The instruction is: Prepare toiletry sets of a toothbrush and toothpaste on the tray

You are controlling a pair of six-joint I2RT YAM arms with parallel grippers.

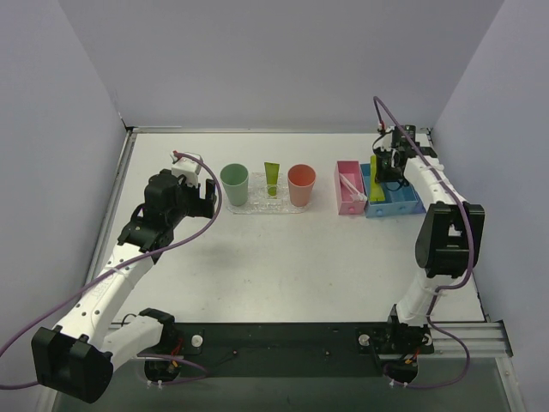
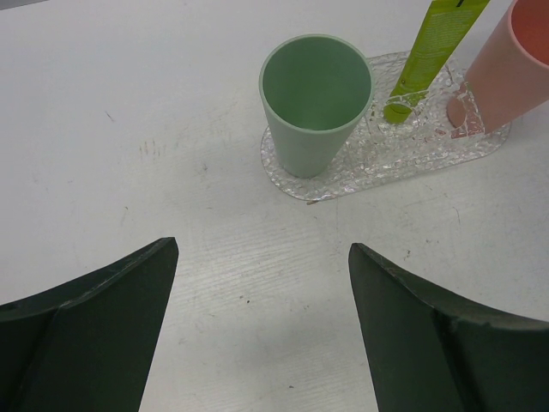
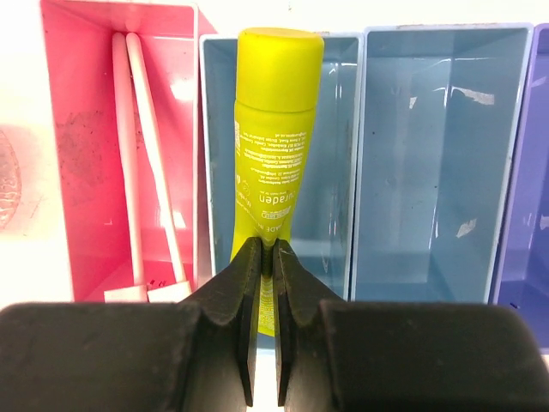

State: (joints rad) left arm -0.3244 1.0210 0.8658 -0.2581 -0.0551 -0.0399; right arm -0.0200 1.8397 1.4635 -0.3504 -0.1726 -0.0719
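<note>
Pinching lime-green tube (image 3: 271, 146) at blue bin (image 3: 357, 172), right claw (image 3: 266, 251) outstretched.

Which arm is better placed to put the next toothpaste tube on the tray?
Right. The right hand is shut on a lime-green tube at the light-blue bin. The left hand is open and empty, facing the green cup on the tray.

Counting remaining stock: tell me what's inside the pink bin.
Two toothbrushes lie side by side in the pink bin, with dark specks on its floor. The right fingers cover its nearest edge.
</note>
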